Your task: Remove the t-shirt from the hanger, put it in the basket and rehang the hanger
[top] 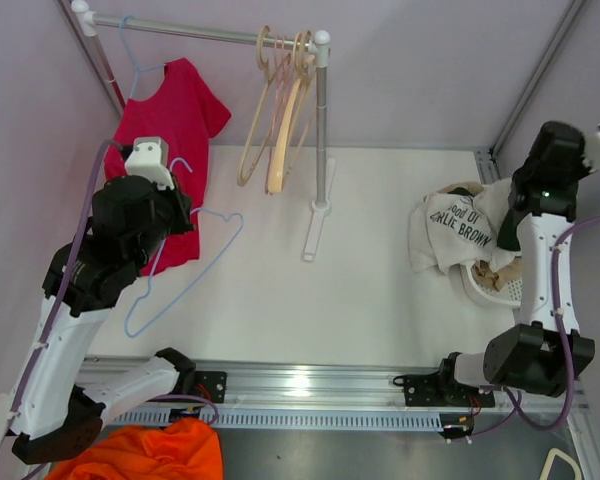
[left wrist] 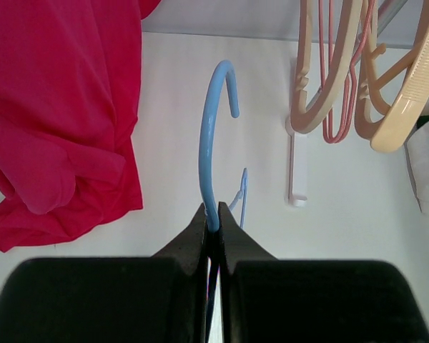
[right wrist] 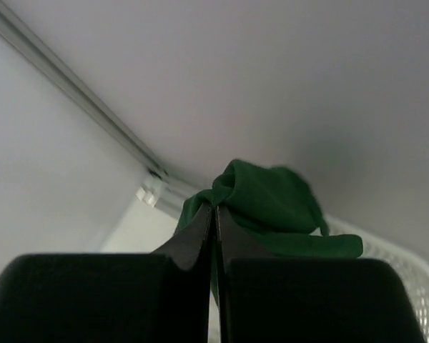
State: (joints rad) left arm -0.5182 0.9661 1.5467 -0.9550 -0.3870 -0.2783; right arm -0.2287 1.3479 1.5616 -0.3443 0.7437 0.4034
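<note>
Left claw (left wrist: 213, 214): clamping tight on the hook of a bare blue hanger (left wrist: 206, 143), in front of the left half of the rack (top: 321, 140).
Red t-shirt (top: 170, 120): hanging at the rack's left end, just left of the held hanger, its lower part drooping toward the counter (top: 380, 250).
Right claw (right wrist: 214, 211): pinching together on a green cloth (right wrist: 268, 196), well right of the rack, by a white basket (right wrist: 407, 271).
Wooden hangers (top: 280, 110): hanging on the rack's rail, beside its right post.

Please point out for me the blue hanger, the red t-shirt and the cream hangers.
blue hanger (left wrist: 204, 143): left wrist view, on the curve of its hook.
red t-shirt (top: 175, 120): top external view, on its chest.
cream hangers (top: 278, 165): top external view, on the lower end of one.
</note>
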